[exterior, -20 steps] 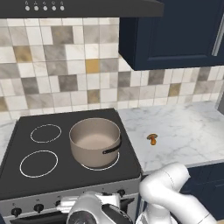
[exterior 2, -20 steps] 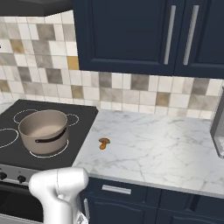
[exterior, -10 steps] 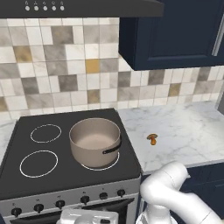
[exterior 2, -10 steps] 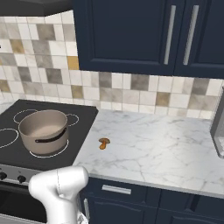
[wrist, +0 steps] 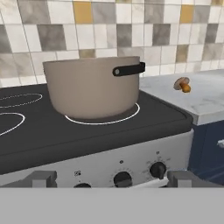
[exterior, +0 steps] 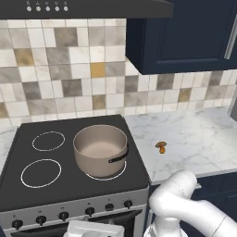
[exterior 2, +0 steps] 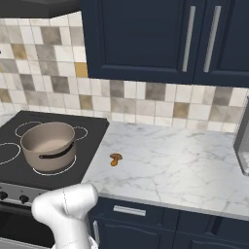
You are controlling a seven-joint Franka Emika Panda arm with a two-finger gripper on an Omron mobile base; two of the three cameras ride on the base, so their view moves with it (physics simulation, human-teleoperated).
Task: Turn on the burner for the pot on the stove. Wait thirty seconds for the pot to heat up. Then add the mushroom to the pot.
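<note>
The taupe pot (exterior: 100, 150) (exterior 2: 48, 146) (wrist: 92, 85) stands on the stove (exterior: 69, 185) (wrist: 65, 135), on the front right burner (wrist: 103, 120), whose ring is plain white on the black glass. Its dark handle points to the front right. The small orange-brown mushroom (exterior: 161, 146) (exterior 2: 115, 159) (wrist: 182, 84) lies on the marble counter, right of the stove. My gripper (wrist: 113, 179) is open and empty, held low in front of the stove's steel front. It faces the black knobs (wrist: 158, 169), close to them but not touching.
Two bare white rings (exterior: 40, 172) mark the stove's left side. A row of knobs (exterior: 90, 211) runs along the steel front. The marble counter (exterior 2: 185, 165) extends right to a steel appliance (exterior 2: 243, 141). Dark blue cabinets (exterior 2: 146, 39) hang above and a hood (exterior: 83, 7) is over the stove.
My hand has sunk lower in front of the stove's face, nearly out of the bottom of the left base view. Pot and mushroom have not moved.
</note>
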